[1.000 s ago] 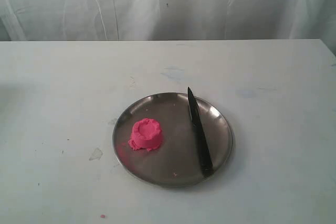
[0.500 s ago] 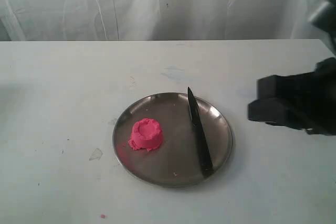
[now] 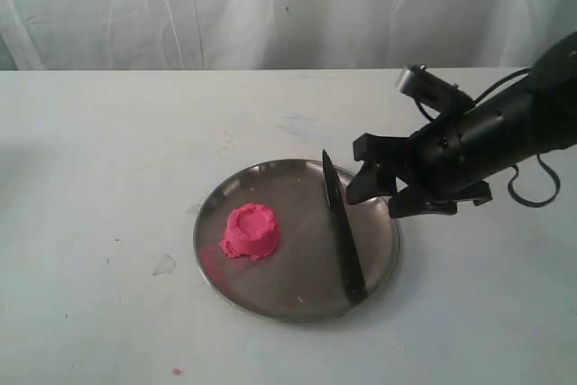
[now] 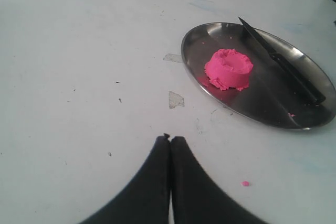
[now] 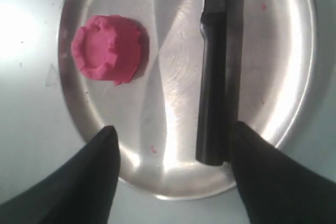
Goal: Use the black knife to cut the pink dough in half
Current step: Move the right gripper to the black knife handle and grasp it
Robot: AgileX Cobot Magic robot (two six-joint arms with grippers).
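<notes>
Right tool (image 3: 379, 188) is spread wide above the steel plate (image 3: 270, 299), nothing held. Black knife (image 3: 342, 232) lies on the plate, pink dough (image 3: 251, 231) well apart, uncut. Handle (image 5: 212, 103) should be straddled squarely before closing. Left tool (image 4: 169, 139) is pressed closed, empty, over the counter (image 3: 108, 132).

plate (image 3: 236, 284) – round, shiny, on the white table (image 3: 99, 160) | pink dough (image 3: 251, 231) – one lump on the plate | black knife (image 3: 341, 227) – flat on the plate | right gripper (image 3: 370, 188) – wide apart, above the plate's edge, near the knife
</notes>
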